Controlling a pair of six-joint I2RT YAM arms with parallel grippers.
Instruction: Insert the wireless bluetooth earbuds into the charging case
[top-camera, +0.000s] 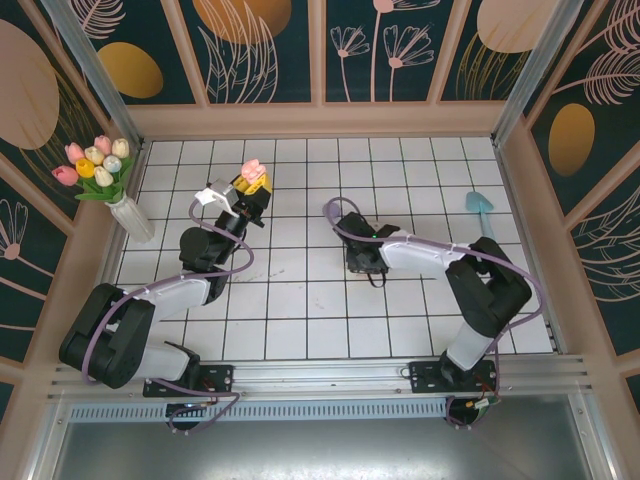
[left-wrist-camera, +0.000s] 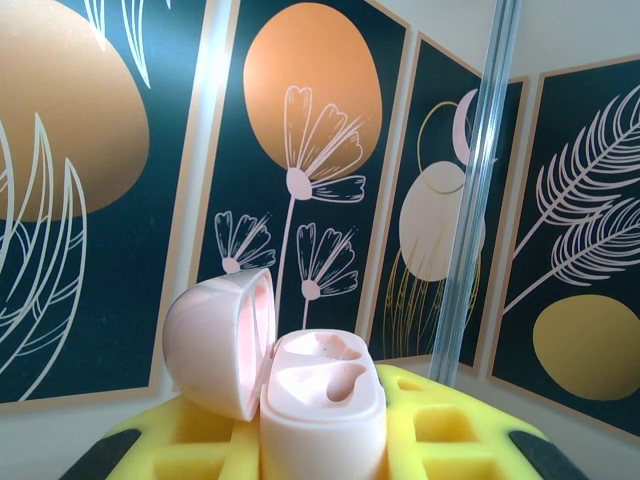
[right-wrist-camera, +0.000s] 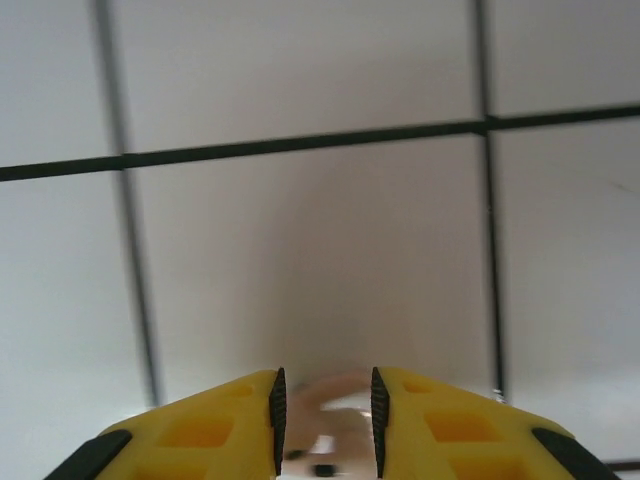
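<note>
Closer: L tool (left-wrist-camera: 318, 445) grips open case (left-wrist-camera: 322, 395); R tool (right-wrist-camera: 325, 385) straddles bud (right-wrist-camera: 336, 412).

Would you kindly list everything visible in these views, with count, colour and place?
charging case: one, pale pink, lid open, in left pincer
tulips: one bunch, pink, yellow, white, in vase
vase: one, white, table's back left
small object: one, light blue, table's right side
blurred item: one, pale, between right pincer's fingers
table: one, white tiles, dark lines
left pincer: one, yellow, shut on charging case
right pincer: one, yellow, low over table, grip unclear
</note>
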